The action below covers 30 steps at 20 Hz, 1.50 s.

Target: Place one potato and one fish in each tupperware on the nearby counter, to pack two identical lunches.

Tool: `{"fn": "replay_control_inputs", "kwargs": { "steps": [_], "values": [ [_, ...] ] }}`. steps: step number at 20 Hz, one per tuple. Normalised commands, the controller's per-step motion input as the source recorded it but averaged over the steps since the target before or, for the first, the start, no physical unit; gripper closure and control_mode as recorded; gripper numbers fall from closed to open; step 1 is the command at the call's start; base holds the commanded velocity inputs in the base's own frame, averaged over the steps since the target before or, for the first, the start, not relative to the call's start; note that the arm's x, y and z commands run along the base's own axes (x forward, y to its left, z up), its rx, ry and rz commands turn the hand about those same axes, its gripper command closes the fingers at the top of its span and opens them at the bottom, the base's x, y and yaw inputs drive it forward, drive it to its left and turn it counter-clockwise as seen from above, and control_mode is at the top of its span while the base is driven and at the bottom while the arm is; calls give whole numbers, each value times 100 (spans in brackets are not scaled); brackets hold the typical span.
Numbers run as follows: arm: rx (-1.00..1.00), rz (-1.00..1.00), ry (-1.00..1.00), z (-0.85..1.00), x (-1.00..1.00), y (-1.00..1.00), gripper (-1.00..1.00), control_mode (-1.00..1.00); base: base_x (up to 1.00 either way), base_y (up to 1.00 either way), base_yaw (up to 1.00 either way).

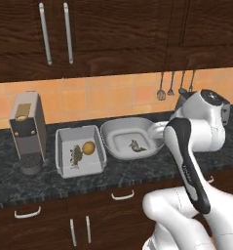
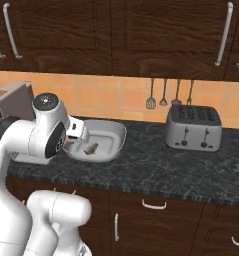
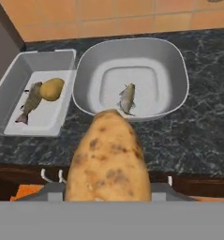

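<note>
Dark speckled stone counter (image 3: 202, 126) – polished; on it, two pale grey smooth plastic containers (image 3: 132, 77) – matt. A brown potato (image 3: 108, 161) with rough, blotchy skin.

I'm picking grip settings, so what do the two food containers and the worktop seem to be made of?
The deep square container and the rounded dish look like smooth matte plastic: pale grey-white, uniform, thin-walled, without glare. The counter looks like polished stone, probably granite: dark with fine light speckles. As everything is rendered, that is a guess.

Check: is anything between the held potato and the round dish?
Nothing visible. The potato in the gripper faces the dish, open-topped, holding one fish with bare floor beside it.
</note>
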Motion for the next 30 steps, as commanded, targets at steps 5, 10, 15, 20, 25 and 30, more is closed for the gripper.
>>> {"fn": "replay_control_inputs", "kwargs": {
  "steps": [5,10,15,20,25,30],
  "values": [
    [1,-7,2,-57,100,5,100,-100,0,0,0],
    [0,0,-16,-47,100,22,100,-100,0,0,0],
    [-2,0,-7,-35,100,17,100,-100,0,0,0],
    [0,-3,8,-20,75,0,100,-100,0,0,0],
    [0,-1,1,-16,63,0,100,-100,0,0,0],
    [0,0,-1,-32,39,4,-100,-100,0,0,0]
  ]
}}
